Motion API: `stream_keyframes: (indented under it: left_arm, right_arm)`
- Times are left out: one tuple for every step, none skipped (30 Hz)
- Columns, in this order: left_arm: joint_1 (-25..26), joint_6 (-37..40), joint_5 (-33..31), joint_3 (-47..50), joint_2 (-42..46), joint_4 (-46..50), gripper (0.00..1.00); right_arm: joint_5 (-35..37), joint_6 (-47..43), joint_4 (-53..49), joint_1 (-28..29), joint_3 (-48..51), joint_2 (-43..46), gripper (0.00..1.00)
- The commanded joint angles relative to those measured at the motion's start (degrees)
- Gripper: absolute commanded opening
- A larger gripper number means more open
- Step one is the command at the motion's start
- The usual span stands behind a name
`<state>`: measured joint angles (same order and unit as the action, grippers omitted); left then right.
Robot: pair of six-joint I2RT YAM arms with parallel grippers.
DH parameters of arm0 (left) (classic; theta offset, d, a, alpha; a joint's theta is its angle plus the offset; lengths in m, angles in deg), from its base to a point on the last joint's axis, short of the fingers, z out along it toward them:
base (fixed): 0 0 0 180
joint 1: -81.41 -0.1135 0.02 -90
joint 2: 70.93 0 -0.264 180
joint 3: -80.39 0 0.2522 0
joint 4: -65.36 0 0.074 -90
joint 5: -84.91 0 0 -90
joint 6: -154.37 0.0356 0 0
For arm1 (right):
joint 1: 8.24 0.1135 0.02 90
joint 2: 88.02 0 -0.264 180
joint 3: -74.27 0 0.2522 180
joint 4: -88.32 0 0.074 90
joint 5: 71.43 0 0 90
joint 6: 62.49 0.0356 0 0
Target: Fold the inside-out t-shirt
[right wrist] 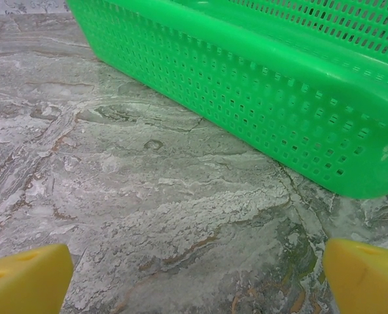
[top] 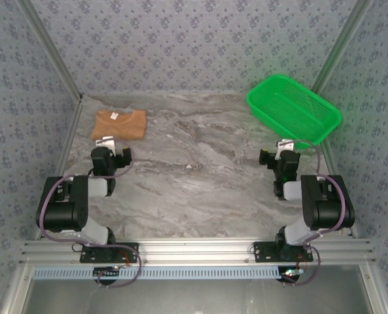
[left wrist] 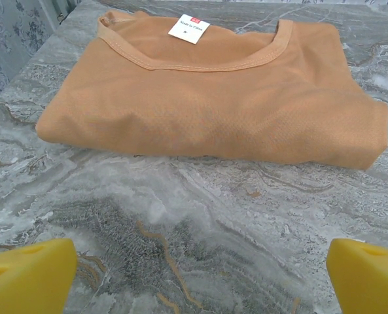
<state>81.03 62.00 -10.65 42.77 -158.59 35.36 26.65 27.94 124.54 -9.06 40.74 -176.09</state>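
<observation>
On the left of the grey marbled table (top: 200, 171), the orange-tan t-shirt (top: 118, 124) lay in a folded rectangle by the far left corner. Its sleeves were tucked out of sight, and its white neck label (top: 114, 116) was too small to read from above. The left gripper (top: 114, 146) sat just short of the shirt's near edge, not touching it. In the left wrist view, only the tips of its yellow fingers (left wrist: 27, 275) showed, cut off at the bottom corners and spread wide apart, with bare table between them and the shirt (left wrist: 213, 111). On the right, the right gripper (top: 280, 150) was likewise spread wide, its fingers (right wrist: 367, 275) cropped, near a green mesh basket (top: 295, 104) whose far side ran out of the wrist view (right wrist: 259, 98).
</observation>
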Motion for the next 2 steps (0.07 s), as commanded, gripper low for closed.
stream_keyframes:
  left_arm:
    - [-0.22, 0.56, 0.90, 0.13, -0.07, -2.55, 0.98]
    - [-0.23, 0.61, 0.90, 0.13, -0.07, -2.55, 0.98]
  right_arm:
    - [-0.42, 0.39, 1.48, 0.45, -0.90, -0.20, 1.00]
    - [-0.24, 0.45, 1.46, 0.39, -0.92, -0.17, 1.00]
